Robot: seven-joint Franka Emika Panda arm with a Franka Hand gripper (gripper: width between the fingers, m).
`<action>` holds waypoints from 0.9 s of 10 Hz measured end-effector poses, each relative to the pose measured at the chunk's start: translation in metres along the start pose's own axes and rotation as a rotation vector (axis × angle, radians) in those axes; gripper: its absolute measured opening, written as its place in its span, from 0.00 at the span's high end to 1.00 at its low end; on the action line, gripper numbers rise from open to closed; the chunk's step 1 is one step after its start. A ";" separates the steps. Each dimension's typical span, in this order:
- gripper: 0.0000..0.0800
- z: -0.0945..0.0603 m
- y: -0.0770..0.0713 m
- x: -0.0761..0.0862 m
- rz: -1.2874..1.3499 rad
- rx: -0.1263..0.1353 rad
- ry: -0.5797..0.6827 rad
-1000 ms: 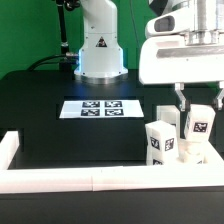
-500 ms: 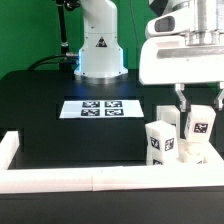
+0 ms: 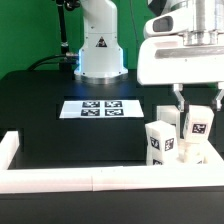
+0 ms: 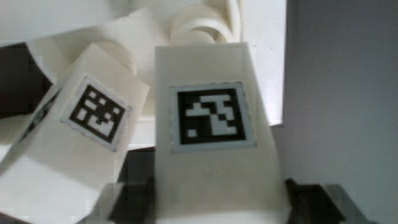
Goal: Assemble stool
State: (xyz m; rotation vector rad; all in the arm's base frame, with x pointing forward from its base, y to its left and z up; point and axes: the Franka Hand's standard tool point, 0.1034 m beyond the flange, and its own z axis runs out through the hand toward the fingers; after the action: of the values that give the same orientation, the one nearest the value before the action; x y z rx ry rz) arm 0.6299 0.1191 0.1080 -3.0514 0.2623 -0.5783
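Fingers [image 3: 180, 100] of the white two-finger gripper [image 3: 198, 108] pinched a short chunky white plastic stool leg [image 3: 197, 125] by its sides, as far as the small view allowed. It stood just beside another tagged white leg [image 3: 158, 140], to the exterior view's right of the flat white marker board [image 3: 100, 108].

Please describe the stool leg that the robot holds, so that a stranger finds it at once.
Start from the black table, and go to its near corner on the exterior view's right, where white legs stand together. The held leg is the higher one, farthest to that right, between the dark fingers; no fingers touch its neighbour.
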 end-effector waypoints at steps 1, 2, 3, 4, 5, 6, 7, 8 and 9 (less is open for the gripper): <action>0.58 0.003 -0.001 -0.003 -0.003 -0.002 -0.004; 0.58 0.005 -0.001 -0.005 -0.006 -0.004 -0.009; 0.58 0.007 -0.002 -0.007 -0.008 -0.005 -0.012; 0.58 0.008 -0.002 -0.008 -0.009 -0.006 -0.014; 0.58 0.010 -0.002 -0.010 -0.011 -0.008 -0.016; 0.58 0.011 -0.003 -0.009 -0.014 -0.005 0.001; 0.58 0.012 -0.004 -0.007 -0.016 -0.001 0.023; 0.58 0.012 -0.005 -0.006 -0.016 0.000 0.038; 0.58 0.012 -0.005 -0.005 -0.017 0.003 0.051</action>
State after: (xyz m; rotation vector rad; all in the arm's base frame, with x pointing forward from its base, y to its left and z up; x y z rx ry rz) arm 0.6304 0.1247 0.0948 -3.0425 0.2366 -0.6576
